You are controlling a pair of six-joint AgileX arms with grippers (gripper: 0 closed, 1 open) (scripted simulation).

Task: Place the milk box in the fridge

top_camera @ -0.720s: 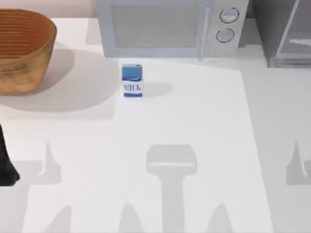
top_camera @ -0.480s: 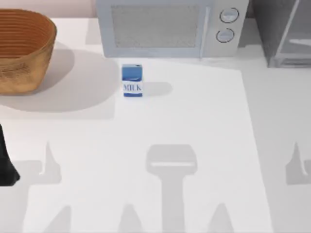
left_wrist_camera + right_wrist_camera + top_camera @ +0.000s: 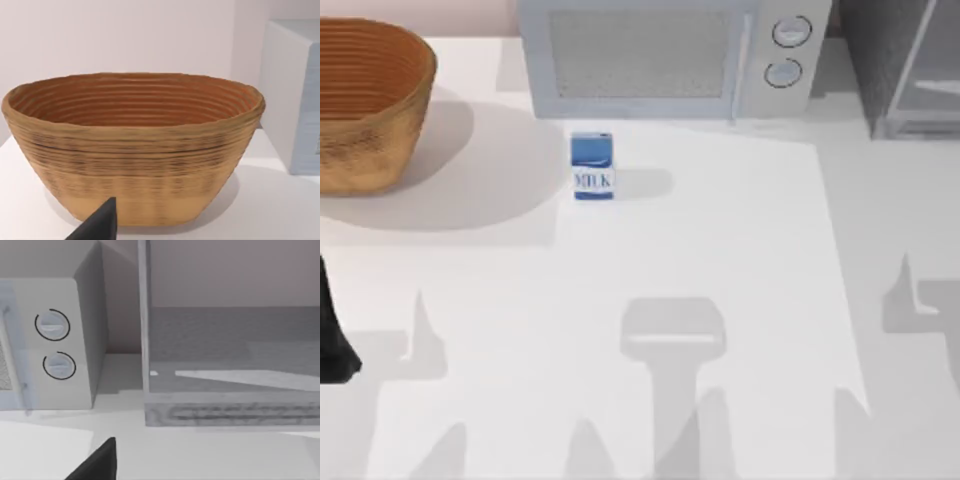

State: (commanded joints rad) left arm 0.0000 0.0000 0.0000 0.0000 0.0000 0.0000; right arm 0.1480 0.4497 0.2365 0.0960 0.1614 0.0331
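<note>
From above, you find the milk box [image 3: 592,166] standing upright on the white surface [image 3: 720,260], in the upper middle of the frame, just in front of the microwave [image 3: 660,55] and a little left of centre. The fridge [image 3: 905,65] sits in the upper right corner, well apart from the carton, with the microwave between them along the back. The basket [image 3: 370,100] fills the upper left. A dark part of your left arm [image 3: 332,340] shows at the left edge, lower down; the carton lies up and to the right of it, and judging by that, the left arm is probably the nearer one.

In the left wrist view you look straight at the basket [image 3: 135,150], with a dark fingertip of the left gripper [image 3: 100,225] at the bottom edge; you cannot tell how the jaws stand.

In the right wrist view you face the fridge [image 3: 230,365] with its glassy panel, the microwave's dials [image 3: 52,325] at the left. One dark tip of the right gripper [image 3: 100,462] shows at the bottom; the jaws' state cannot be told.
</note>
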